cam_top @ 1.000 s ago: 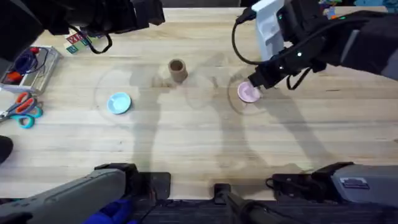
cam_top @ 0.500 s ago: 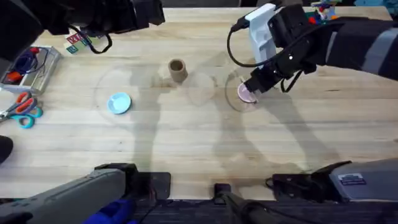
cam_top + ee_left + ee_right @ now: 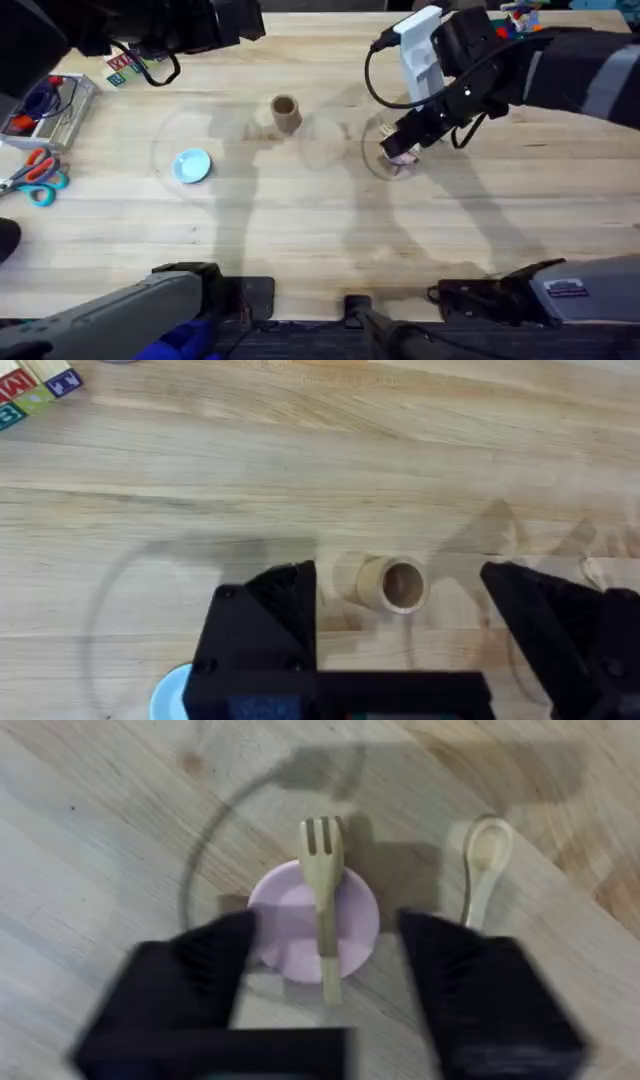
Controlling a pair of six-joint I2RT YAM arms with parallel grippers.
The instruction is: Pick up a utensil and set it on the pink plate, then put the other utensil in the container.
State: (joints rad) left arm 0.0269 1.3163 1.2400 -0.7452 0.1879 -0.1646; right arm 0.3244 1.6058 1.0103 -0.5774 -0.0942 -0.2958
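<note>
Right tool [image 3: 320, 990]: hanging wide open, gripping nothing, straddling the pink plate [image 3: 285, 925].
Fork [image 3: 322, 895]: lying across the plate, handle toward the tool.
Spoon [image 3: 482, 865]: resting just beside on the surface, parallel (likely next).
Left tool [image 3: 400, 625]: gaping open, empty.
Container [image 3: 286, 112]: standing well apart leftward.

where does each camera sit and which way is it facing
overhead: fixed above the arms' bases, looking down and forward over the table; both arms show, the right gripper over the pink plate.
left wrist: on the left arm, looking down at the container between its own open black fingers.
right wrist: on the right arm, looking straight down at the fork lying across the pink plate, the spoon beside it on the table.
shared: overhead and left wrist both show the container; overhead and right wrist both show the pink plate.
</note>
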